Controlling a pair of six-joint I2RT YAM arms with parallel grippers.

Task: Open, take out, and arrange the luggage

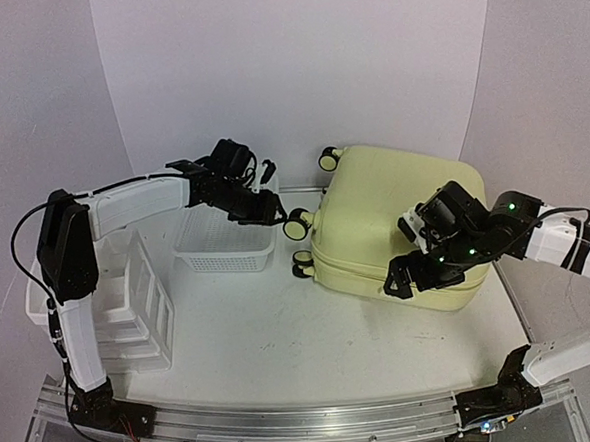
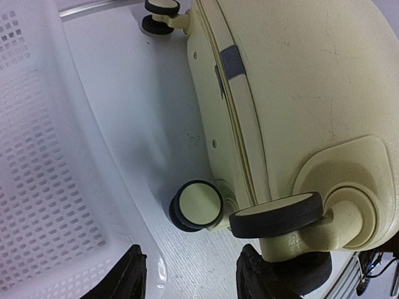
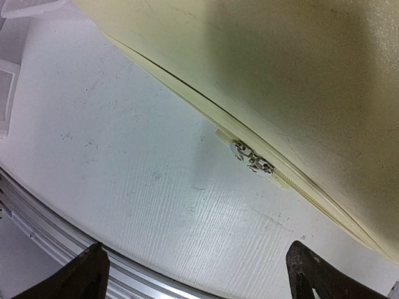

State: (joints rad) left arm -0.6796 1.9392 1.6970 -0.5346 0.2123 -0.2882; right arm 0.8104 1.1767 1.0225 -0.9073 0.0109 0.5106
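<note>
Luggage: large pale yellow hard-shell suitcase, closed, flat on the white desk, right of centre, wheels toward the white mesh plastic basket.
Left tool: released, empty, just beside a black-and-cream wheel.
Right tool: spread wide, empty, near the zipper seam.

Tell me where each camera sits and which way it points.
Top: above and behind the arms, looking down at the table, luggage and basket; both arms show.
Left wrist: on the left gripper, facing the luggage's wheels; its fingertips show.
Right wrist: on the right gripper, facing the zipper pulls; its fingertips show.
All three share the luggage.
</note>
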